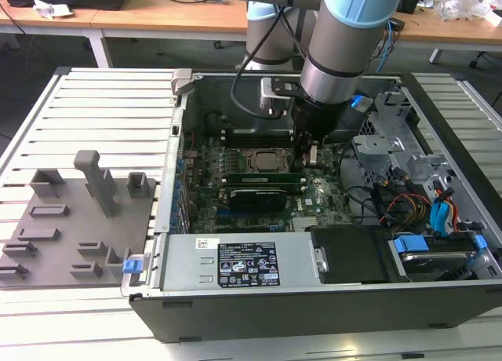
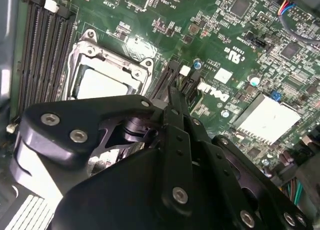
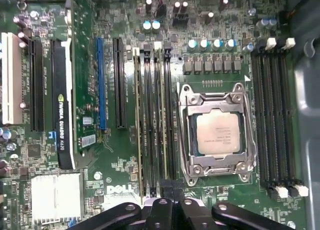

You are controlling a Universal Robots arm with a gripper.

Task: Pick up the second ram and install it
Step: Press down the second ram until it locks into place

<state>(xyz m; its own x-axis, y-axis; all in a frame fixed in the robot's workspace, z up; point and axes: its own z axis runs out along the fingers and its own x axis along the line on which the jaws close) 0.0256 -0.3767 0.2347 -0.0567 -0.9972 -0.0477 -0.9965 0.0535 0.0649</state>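
Observation:
The second ram [image 3: 165,120] is a thin green stick standing edge-up in a black slot beside the processor socket [image 3: 216,131]. It also appears in the exterior view as the second ram [image 1: 263,175]. My gripper [image 3: 169,202] is at one end of that stick, at the exterior view's right end of the slot row, where the gripper [image 1: 310,158] reaches down into the case. In the second wrist view the gripper [image 2: 175,94] has its black fingers [image 2: 176,121] drawn together with no gap between them. Their tips sit on or just over the stick's end, and the contact itself is hidden. Another stick [image 3: 137,125] stands a few slots over.
The open computer case [image 1: 314,302] lies on a slatted table. A grey fixture [image 1: 70,235] with upright blocks sits at the exterior view's left. A black graphics card [image 3: 62,110], a heatsink [image 3: 55,195], empty slots [image 3: 274,115] and cable bundles [image 1: 400,200] surround the work area.

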